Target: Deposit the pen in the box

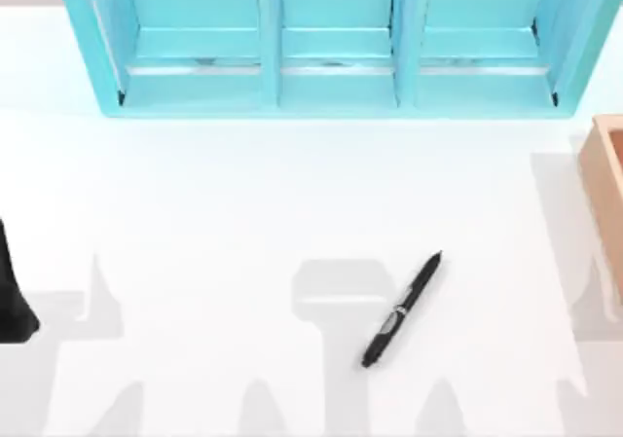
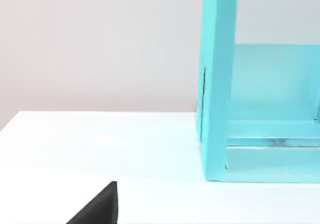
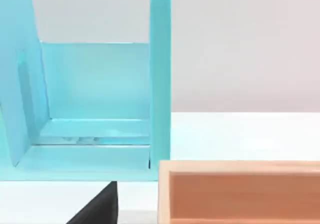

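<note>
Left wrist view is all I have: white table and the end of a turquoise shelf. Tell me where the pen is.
Observer: The pen lies flat on the table, toward the near edge, just right of centre in the top view, set diagonally.
Operator: Now give me the box.
Observer: The box, tan with thick walls, sits at the table's right edge, cut off by the frame.
Operator: Say what stands near it.
Observer: In the right wrist view, the turquoise shelf stands just behind the box.

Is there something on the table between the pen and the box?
No. In the top view, bare white table separates the pen from the box.
</note>
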Robot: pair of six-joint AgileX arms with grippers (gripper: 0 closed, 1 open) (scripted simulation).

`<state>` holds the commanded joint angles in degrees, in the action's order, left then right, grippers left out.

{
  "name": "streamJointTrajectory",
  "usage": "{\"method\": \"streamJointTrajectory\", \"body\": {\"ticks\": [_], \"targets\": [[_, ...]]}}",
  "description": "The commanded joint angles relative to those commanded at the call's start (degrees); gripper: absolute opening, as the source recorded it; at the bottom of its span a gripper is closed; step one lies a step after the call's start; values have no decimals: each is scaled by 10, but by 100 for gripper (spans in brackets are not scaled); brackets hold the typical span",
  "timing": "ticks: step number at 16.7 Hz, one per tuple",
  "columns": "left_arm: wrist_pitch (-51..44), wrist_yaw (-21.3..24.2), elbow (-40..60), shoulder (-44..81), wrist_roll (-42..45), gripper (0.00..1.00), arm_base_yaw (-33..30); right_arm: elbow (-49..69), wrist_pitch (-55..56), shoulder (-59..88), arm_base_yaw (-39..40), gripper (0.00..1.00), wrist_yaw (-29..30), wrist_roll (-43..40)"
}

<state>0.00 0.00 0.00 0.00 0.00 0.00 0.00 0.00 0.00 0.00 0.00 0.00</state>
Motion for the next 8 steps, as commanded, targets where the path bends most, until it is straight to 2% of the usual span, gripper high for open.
{"method": "streamJointTrajectory", "body": {"ticks": [4,8], "targets": [[0,0,0,0,0,100,0,17,-13,17,16,100,-1,17],[0,0,0,0,0,100,0,122,-85,123,91,100,0,112]]}}
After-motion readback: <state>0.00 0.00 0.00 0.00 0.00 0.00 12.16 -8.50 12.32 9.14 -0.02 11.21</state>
